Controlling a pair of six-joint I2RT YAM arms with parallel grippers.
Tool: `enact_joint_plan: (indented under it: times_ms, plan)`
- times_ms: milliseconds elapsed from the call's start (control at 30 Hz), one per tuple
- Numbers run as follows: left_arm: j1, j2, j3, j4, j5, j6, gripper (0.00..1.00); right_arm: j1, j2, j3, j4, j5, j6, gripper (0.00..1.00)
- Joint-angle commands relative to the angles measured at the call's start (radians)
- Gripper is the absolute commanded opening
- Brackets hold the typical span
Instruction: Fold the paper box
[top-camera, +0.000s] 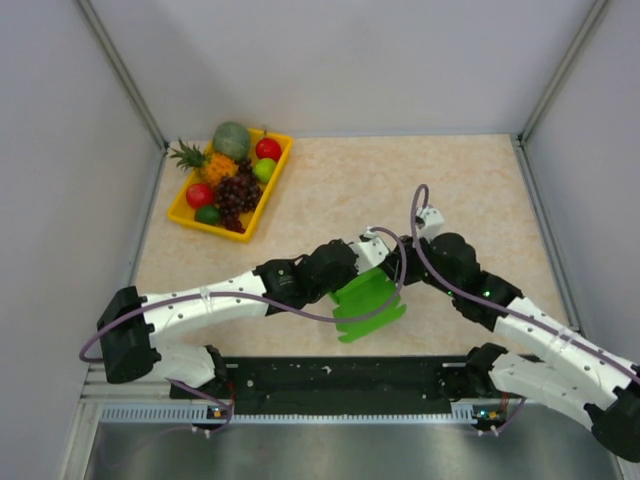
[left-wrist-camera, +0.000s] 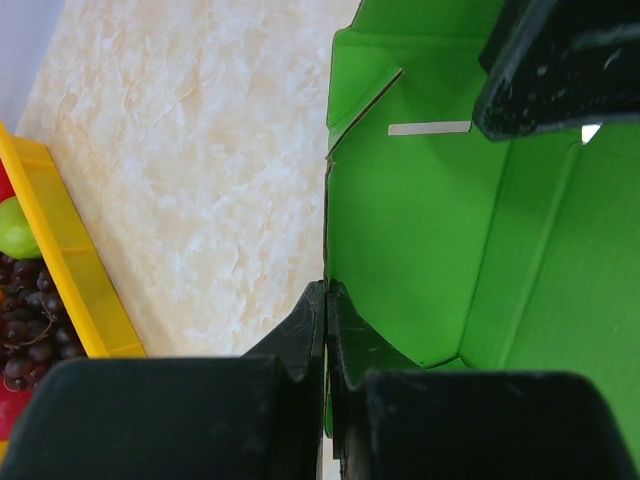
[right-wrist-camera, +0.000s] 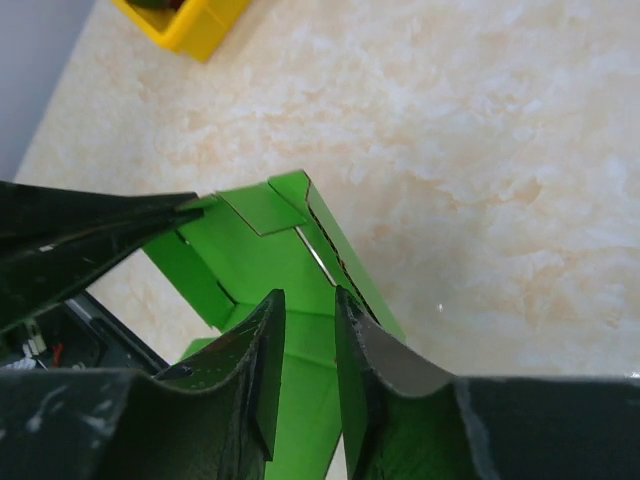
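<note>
Green paper box (top-camera: 368, 303) — partly folded, flaps raised — near side of table (top-camera: 450, 180)

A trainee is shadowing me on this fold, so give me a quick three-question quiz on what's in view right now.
1. True or false: the yellow tray of fruit sits at the far left corner of the table.
2. The left gripper is: A) open above the table, B) shut on an edge of the green paper box, C) holding a grape.
3. Is the box lying flat or partly folded up?
Key: 1 true; 2 B; 3 partly folded, with walls raised.
</note>
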Motion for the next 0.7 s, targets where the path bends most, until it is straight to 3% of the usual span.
enact_joint_plan:
  times_ms: [0,100,367,667]
  plan:
    - [-0.008,-0.041,0.000,0.063,0.010,-0.006,0.00,-0.026,-0.088,0.032,0.008,-0.019,0.054,0.28]
    - [-0.008,-0.044,-0.002,0.065,0.011,-0.009,0.00,-0.028,-0.078,0.064,0.005,-0.002,0.075,0.27]
    - [-0.008,-0.047,-0.003,0.063,0.011,-0.006,0.00,-0.028,-0.016,0.132,0.011,0.033,0.064,0.08]
    - [-0.010,-0.041,0.005,0.063,0.011,-0.001,0.00,-0.029,0.005,0.164,0.012,0.044,0.048,0.07]
